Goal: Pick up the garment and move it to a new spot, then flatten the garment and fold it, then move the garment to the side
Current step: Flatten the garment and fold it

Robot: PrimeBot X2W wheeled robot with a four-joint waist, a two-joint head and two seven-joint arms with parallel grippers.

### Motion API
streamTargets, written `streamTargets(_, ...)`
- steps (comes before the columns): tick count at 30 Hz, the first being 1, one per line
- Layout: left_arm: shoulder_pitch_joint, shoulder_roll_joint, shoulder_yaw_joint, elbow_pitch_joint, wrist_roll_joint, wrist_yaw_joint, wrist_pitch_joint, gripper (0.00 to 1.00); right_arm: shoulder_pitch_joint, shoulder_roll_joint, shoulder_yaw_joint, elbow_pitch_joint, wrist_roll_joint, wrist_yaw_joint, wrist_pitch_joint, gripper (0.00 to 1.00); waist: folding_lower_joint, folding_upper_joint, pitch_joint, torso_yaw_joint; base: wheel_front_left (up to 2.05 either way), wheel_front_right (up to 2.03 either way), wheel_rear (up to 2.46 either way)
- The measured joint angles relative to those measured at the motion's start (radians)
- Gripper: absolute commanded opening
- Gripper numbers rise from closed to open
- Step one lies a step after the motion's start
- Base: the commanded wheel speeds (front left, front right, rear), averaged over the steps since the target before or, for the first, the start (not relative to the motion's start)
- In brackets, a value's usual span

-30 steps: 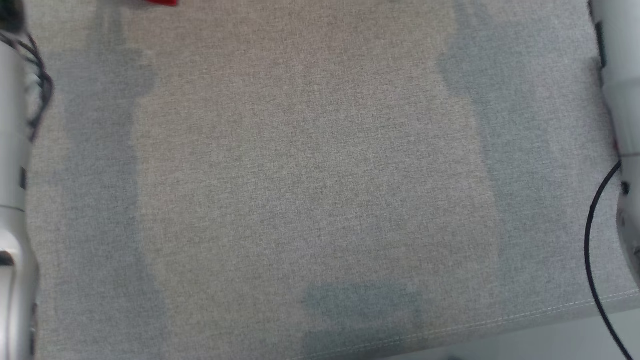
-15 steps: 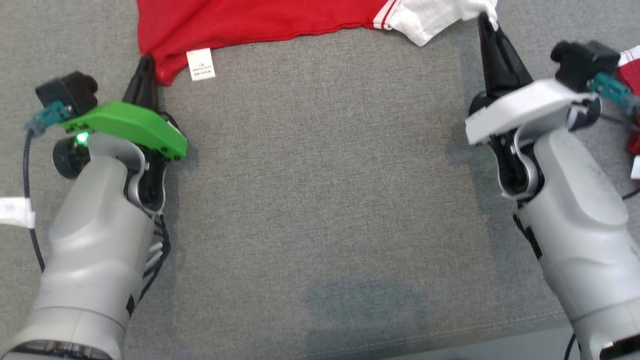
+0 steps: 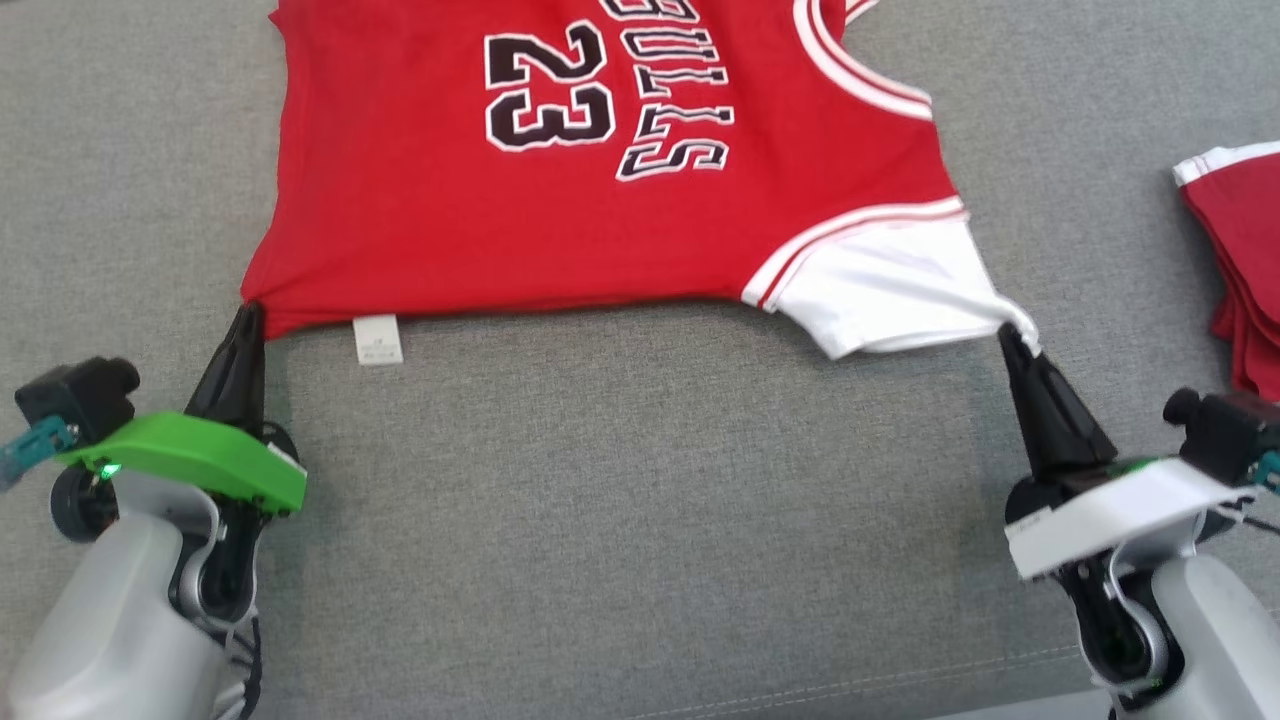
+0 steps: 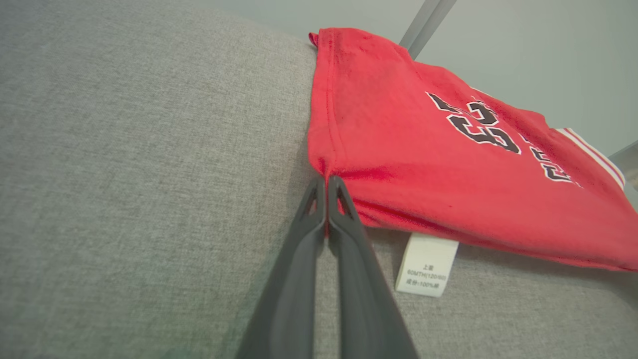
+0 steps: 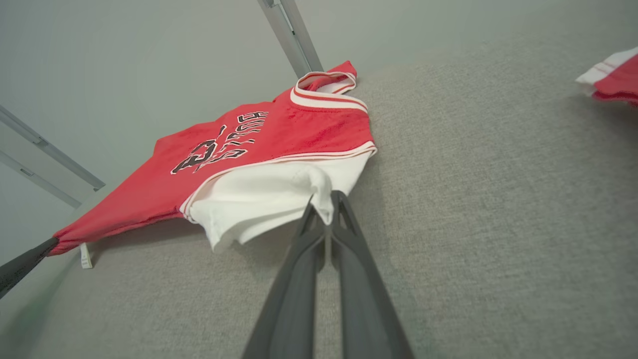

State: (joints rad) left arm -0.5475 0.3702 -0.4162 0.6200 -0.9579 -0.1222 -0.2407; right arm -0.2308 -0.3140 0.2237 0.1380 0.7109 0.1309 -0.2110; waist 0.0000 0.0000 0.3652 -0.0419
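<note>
Nearest, the left gripper [image 3: 248,315] is clamped on the red hem corner and the right gripper [image 3: 1008,335] on the white corner of the garment [image 3: 560,200], which lies spread print-up on the grey fabric surface [image 3: 640,500] beyond them, with what may be folded red clothes [image 3: 1240,270] at far right.

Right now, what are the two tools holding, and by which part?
Both hold the jersey: the left tool pinches a red hem corner, the right tool the tip of the white sleeve.

Jersey [image 3: 420,230] flat on the fabric surface [image 3: 640,500], another garment [image 3: 1245,250] well apart to its right
</note>
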Motion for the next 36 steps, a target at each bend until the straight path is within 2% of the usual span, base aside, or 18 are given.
streamTargets(3,0.108,0.045,0.006,-0.119,0.009,0.061,0.007,0.00,0.119,-0.008,-0.012,-0.096,-0.004,0.000,0.069,0.00,0.0000,0.0000,-0.029,-0.002,0.00,0.00,0.00)
streamTargets(9,0.345,0.131,0.020,-0.393,0.020,0.232,0.053,0.00,0.335,0.007,-0.042,-0.264,-0.009,0.000,0.230,0.00,0.0000,0.0000,-0.081,-0.003,0.00,0.00,0.00)
streamTargets(21,0.744,0.223,0.065,-0.847,0.007,0.548,0.137,0.00,0.609,0.071,-0.170,-0.451,-0.072,0.000,0.524,0.00,-0.0001,0.0000,-0.161,-0.013,0.00,0.00,0.00)
streamTargets(24,0.789,0.241,0.065,-0.915,0.007,0.585,0.156,0.00,0.624,0.085,-0.206,-0.491,-0.091,0.000,0.567,0.00,-0.0001,0.0000,-0.166,-0.009,0.00,0.00,0.00)
streamTargets(28,0.793,0.256,0.058,-0.959,0.009,0.605,0.188,0.00,0.627,0.104,-0.232,-0.513,-0.108,0.000,0.617,0.00,-0.0001,0.0000,-0.162,0.000,0.00,0.00,0.00)
streamTargets(33,0.783,0.281,0.045,-0.973,0.010,0.604,0.225,0.00,0.605,0.114,-0.238,-0.523,-0.112,0.000,0.655,0.00,-0.0001,0.0000,-0.145,0.000,0.00,0.00,0.00)
streamTargets(36,0.747,0.290,0.032,-0.975,0.009,0.585,0.258,0.00,0.544,0.098,-0.228,-0.520,-0.112,0.000,0.672,0.00,-0.0001,0.0000,-0.129,-0.004,0.00,0.00,0.00)
